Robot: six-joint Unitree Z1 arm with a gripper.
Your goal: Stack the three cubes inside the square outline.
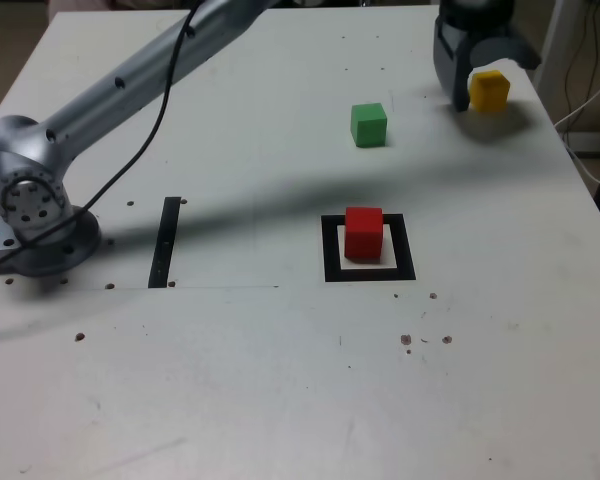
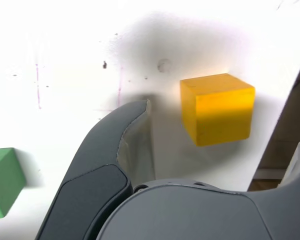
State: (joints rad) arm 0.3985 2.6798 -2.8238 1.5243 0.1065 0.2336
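Currently the hand (image 1: pixel 477 85) sits at the far corner of the white worktop (image 1: pixel 280 380), on the exterior view's right, with the yellow cube (image 1: pixel 490 90) right at its fingertips. Jaws are spread wide and released, nothing gripped. Wrist view shows one dark grey finger (image 2: pixel 107 165) lying beside the yellow cube (image 2: pixel 217 107) with a clear strip of worktop between them, so no contact on that side; the other finger is barely in frame at the edge, and I can't tell whether it touches the cube. Yellow cube rests flat on the worktop, upright. Green cube (image 1: pixel 369 125) stands on its own, near the yellow one and towards the exterior view's left of it; it also shows at the edge of the wrist view (image 2: pixel 4 182). Red cube (image 1: pixel 363 233) sits inside the square outline (image 1: pixel 371 270), on the white centre, pushed towards the far side of the frame, with nothing stacked on top. Both other cubes are outside the outline and well apart from it. Straight narrow black strip (image 1: pixel 166 242) lies on the worktop on the exterior view's left of the outline. Arm base (image 1: pixel 30 215) is mounted at the exterior view's left edge, silver link (image 1: pixel 150 70) running up and across towards the far side, black cable (image 1: pixel 130 165) hanging off it.
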